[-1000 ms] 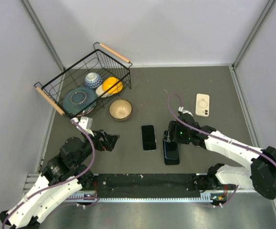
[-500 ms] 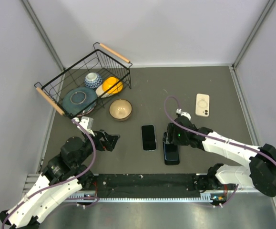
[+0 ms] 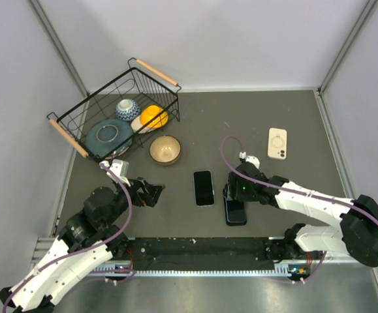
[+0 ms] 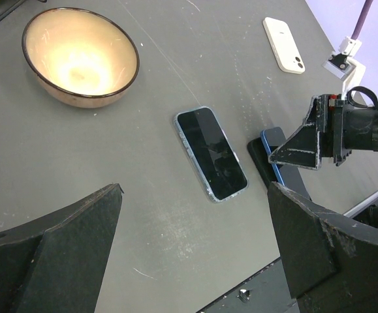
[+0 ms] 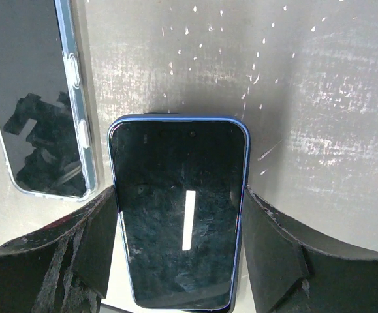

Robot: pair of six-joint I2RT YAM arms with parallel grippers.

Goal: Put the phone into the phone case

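A blue-edged phone (image 5: 179, 228) with a dark screen lies face up between my right gripper's fingers (image 5: 273, 241), which press on both its long sides. In the top view the right gripper (image 3: 234, 197) is shut on this phone (image 3: 235, 212), near the table's front edge. Whether the phone rests on the table or hangs just above it I cannot tell. Just to its left lies a dark slab with a clear rim, a second phone in a clear case (image 3: 204, 188) (image 4: 211, 153) (image 5: 38, 104). My left gripper (image 3: 153, 193) (image 4: 195, 192) hangs open farther left, holding nothing.
A white case (image 3: 277, 143) (image 4: 283, 44) with a ring mark lies at the back right. A tan bowl (image 3: 165, 149) (image 4: 79, 55) stands behind the clear-rimmed phone. A black wire basket (image 3: 84, 124) with crockery stands at the back left.
My right wrist has shifted slightly left and toward the near edge, still shut on the phone. The left arm has not moved.
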